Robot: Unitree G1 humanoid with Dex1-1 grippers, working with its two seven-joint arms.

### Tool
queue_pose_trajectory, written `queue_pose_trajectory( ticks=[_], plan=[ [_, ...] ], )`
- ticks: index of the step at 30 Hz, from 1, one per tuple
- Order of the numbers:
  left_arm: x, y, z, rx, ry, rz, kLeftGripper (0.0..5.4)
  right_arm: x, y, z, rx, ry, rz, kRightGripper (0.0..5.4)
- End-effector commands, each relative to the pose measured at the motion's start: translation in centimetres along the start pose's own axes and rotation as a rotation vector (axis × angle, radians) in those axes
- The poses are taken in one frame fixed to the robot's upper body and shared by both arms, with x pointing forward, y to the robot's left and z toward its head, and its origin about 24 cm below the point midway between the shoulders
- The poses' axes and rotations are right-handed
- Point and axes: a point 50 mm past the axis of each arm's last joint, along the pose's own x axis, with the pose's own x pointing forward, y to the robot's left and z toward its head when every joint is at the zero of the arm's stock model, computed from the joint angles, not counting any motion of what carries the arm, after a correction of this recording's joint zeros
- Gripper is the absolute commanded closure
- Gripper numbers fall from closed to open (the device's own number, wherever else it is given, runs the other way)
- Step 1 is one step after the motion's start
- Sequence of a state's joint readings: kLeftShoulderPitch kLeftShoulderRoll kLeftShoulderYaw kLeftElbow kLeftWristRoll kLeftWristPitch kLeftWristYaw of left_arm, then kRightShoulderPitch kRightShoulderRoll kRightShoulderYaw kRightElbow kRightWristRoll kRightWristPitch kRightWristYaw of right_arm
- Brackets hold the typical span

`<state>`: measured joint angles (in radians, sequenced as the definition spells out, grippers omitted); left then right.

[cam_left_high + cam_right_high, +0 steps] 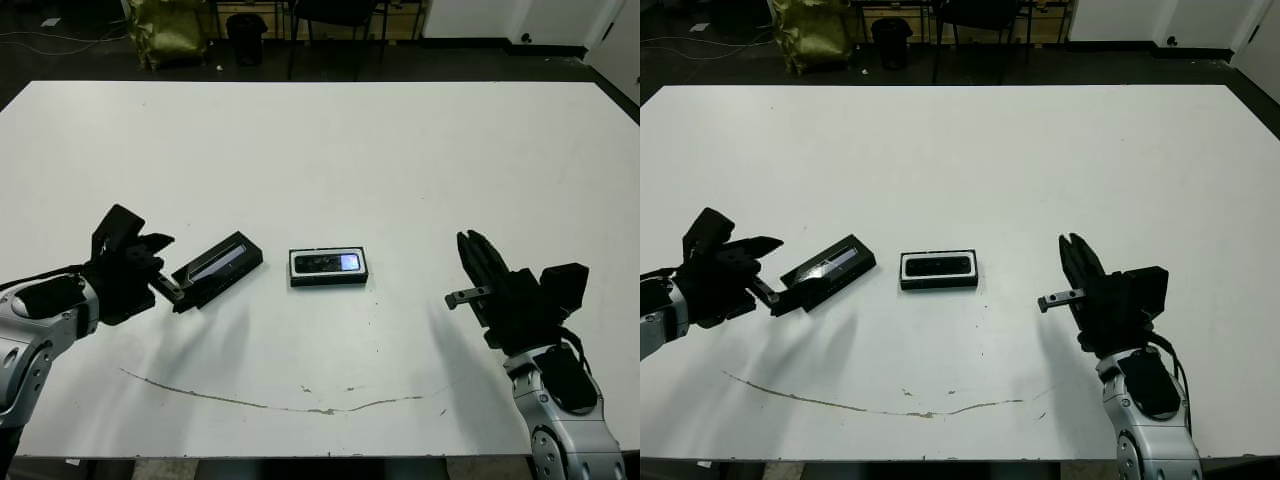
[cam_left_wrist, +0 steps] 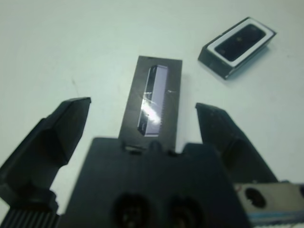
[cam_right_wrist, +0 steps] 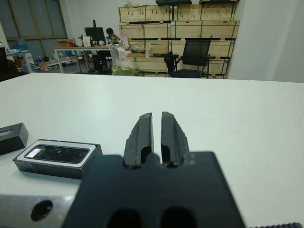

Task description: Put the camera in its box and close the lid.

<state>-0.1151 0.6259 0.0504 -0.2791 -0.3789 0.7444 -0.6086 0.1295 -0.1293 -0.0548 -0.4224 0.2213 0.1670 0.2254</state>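
At far left the left gripper (image 1: 160,262) hangs with its fingers (image 2: 59,130) spread wide, holding nothing, just short of the lid (image 1: 216,268). The lid lies askew on the table (image 1: 330,150), strip up. Right of it, apart, sits the box (image 1: 329,267) with the camera (image 1: 326,263) inside (uncovered). Well to the right, the right gripper (image 1: 478,262) is pressed closed and empty. Its wrist view alone shows a person (image 3: 112,33) at far desks.

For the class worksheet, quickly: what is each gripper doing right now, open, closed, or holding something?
Left gripper: open, fingers spread either side of the lid, not gripping it.
Right gripper: closed, holding nothing.
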Motion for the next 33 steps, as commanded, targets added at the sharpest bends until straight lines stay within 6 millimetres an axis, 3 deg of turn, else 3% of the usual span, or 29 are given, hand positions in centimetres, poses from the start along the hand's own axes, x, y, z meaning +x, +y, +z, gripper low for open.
queue_pose_trajectory(
  ticks=[1, 33],
  plan=[
    [0.1, 0.3, -0.5, 0.001, 0.027, 0.011, 0.03, -0.3, -0.2, -0.5, -0.003, 0.028, -0.004, 5.40],
    [1.5, 0.0, -2.2, -0.038, 0.121, -0.046, 0.03, -0.4, -0.4, -0.3, 0.018, 0.037, 0.000, 5.40]
  ],
)
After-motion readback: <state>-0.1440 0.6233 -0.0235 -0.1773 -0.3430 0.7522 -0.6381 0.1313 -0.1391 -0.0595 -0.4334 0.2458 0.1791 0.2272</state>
